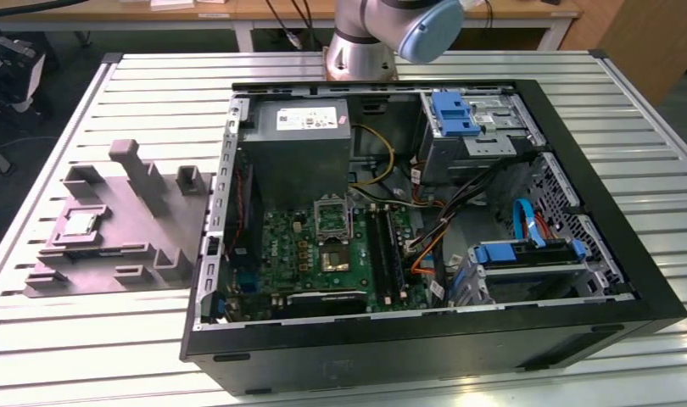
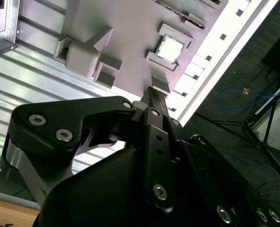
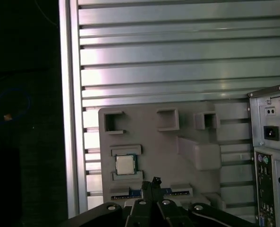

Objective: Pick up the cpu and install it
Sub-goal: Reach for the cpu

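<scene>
Slatted aluminium table (image 1: 117, 339) with dark floor beyond its edge. A blue cable (image 2: 234, 97) lies loose on that floor in the second wrist view.

Gripper (image 3: 155, 181): black linkage arms converge to a narrow tip. The fingers are drawn together with nothing between them. In the second wrist view the tip (image 2: 154, 92) reads as one thin dark bar. It hangs above the table and touches nothing.

Nearest below the tip is a grey moulded tray (image 3: 158, 127), flat on the slats, with raised blocks and open pockets. The tip lines up with a row of small blocks along one edge of the tray.

The cpu (image 3: 124, 164) is a small square chip with a pale metal top. It lies flat in a framed square recess of the tray, near the gripper tip but clear of it. In the second wrist view the cpu (image 2: 170, 48) shows the same seat and catches light. In the exterior view the cpu (image 1: 79, 224) lies toward the tray's outer side, on the exterior view's left.

The tray sits just beside an open black computer case (image 1: 434, 339), which is on the exterior view's right of it. Inside the case are a grey power-supply box (image 1: 304, 127), a green circuit board (image 1: 309, 263) carrying a shiny socket frame (image 1: 332, 217), bundled wires, and blue drive brackets (image 1: 454, 114).

The base of the arm (image 1: 360, 51) stands behind the case.
</scene>
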`<state>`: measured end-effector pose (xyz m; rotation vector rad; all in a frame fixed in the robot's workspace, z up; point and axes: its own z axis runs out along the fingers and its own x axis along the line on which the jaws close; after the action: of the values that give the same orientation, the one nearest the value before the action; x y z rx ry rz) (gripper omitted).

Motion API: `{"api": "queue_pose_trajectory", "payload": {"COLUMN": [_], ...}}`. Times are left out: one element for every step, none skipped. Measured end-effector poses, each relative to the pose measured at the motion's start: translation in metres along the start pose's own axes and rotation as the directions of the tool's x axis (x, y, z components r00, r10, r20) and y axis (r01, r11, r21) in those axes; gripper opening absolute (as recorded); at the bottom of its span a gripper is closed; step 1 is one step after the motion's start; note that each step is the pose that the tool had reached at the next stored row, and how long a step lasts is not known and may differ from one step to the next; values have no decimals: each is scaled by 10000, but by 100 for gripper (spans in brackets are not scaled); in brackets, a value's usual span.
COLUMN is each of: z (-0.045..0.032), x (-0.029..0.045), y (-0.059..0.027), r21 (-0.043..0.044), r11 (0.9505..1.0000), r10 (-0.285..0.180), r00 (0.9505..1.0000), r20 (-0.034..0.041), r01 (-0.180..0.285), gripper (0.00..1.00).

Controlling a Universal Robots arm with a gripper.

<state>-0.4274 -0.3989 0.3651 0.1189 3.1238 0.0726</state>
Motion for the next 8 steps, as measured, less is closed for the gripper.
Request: {"api": "queue_pose_trajectory", "payload": {"z": [1, 1, 2, 3, 4, 4, 4, 5], "x": [9, 18, 26, 36, 46, 53, 60, 65], "y": [-1, -2, -2, -3, -3, -4, -5, -5], "r21": [0, 0, -1, -1, -1, -1, -1, -1], "r11": [10000, 10000, 10000, 10000, 10000, 10000, 10000, 10000], "r10": [0, 0, 0, 0, 0, 0, 0, 0], "r00": [10000, 10000, 10000, 10000, 10000, 10000, 10000, 10000], "r20": [0, 0, 1, 1, 1, 1, 1, 1], "r01": [0, 0, 0, 0, 0, 0, 0, 0], "gripper": [11, 11, 11, 11, 11, 11, 11, 11]}}
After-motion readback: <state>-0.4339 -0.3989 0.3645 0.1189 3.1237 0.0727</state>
